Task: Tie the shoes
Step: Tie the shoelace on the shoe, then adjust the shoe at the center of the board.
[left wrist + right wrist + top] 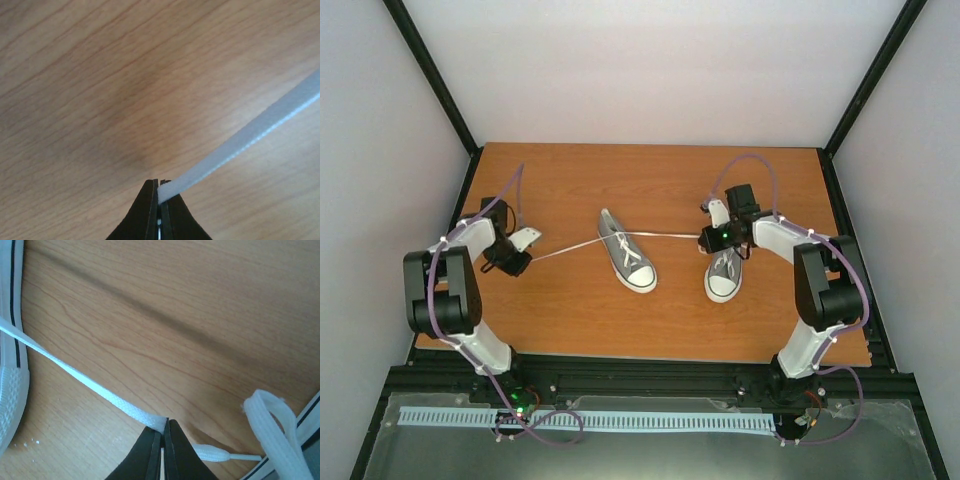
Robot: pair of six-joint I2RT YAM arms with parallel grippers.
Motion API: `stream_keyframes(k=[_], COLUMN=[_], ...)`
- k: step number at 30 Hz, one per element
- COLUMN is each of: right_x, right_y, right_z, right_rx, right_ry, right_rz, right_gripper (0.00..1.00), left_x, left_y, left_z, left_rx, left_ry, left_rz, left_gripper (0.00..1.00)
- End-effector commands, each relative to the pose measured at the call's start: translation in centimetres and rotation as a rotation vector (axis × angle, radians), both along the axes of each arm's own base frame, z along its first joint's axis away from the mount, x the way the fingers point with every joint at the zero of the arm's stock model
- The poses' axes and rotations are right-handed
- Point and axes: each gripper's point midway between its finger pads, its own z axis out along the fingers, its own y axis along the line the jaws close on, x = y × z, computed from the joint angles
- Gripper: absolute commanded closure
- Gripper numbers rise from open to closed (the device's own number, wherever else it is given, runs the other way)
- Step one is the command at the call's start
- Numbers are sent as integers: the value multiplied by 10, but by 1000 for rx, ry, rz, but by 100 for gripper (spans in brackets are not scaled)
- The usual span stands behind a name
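- Lace (pixel 570 248) of centre shoe (pixel 626 252): white and flat, drawn out in a nearly straight line toward the left and right edges of the table (pixel 570 330), one end in each gripper.
- Left gripper (pixel 528 254): near the left edge, fingers pressed together and pinching one lace end. Left wrist view: only the black fingertips (pixel 150 210) in frame, the rest cut off below; lace (pixel 240 140) leaving up and right, soft with closeness.
- Right gripper (pixel 704 238): between the two shoes, pinching the other end of the same lace. Right wrist view: lace (pixel 90 385) entering from the left border, lace tip (pixel 215 455) poking out just past the closed fingers (pixel 150 455).
- Centre shoe: grey canvas, white toe cap, middle of the table, toe toward the near edge and angled slightly right. Right wrist view: only a strip of its white sole (pixel 11 390) at the left border.
- Second shoe (pixel 724 275): same kind, nearer the right edge, toe toward the near edge, heel end hidden under the right arm's wrist. Right wrist view: lace loop (pixel 275 435) and a sliver of shoe edge, both cut off at the lower right corner.
- Lettering on either shoe: too small to make out from above.
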Motion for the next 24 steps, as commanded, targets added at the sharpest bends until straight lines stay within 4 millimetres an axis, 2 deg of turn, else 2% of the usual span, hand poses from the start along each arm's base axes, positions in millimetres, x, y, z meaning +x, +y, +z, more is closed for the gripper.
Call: stream_keyframes(k=[1,3,5,7,9,10,13,17,19,24], right_x=[-3,-4,-9,-21,-29,-34,-43,-60,-68,-88], right_y=[-14,-14,0,32,61,75,100,121,127,140], right_z=[-9,-10,-17,-20,-18,-16,-12,-5,-3,4], right_rx=[16,11,-8,-5,32,54,85,104,115,154], right_ry=[40,54,85,100,94,90,83,78,83,86], right_rz=[-55,-74,-46,63,130,152,193,252,273,316], right_gripper=[97,97,97,97,97,97,97,97,97,97], left_x=[24,36,46,52,53,54,57,55,47,28], left_y=[34,40,26,-16,-71,-91,-140,-187,-211,-243], left_z=[0,3,10,16,17,15,6,-7,-8,-5], left_rx=[103,143,148,81,2,-21,-57,-96,-144,-223], left_ry=[-31,-56,-77,-99,-112,-107,-92,-57,-37,-16], left_rz=[41,69,58,-17,-131,-167,-243,-322,-368,-451], left_gripper=[99,99,99,99,99,99,99,99,99,99])
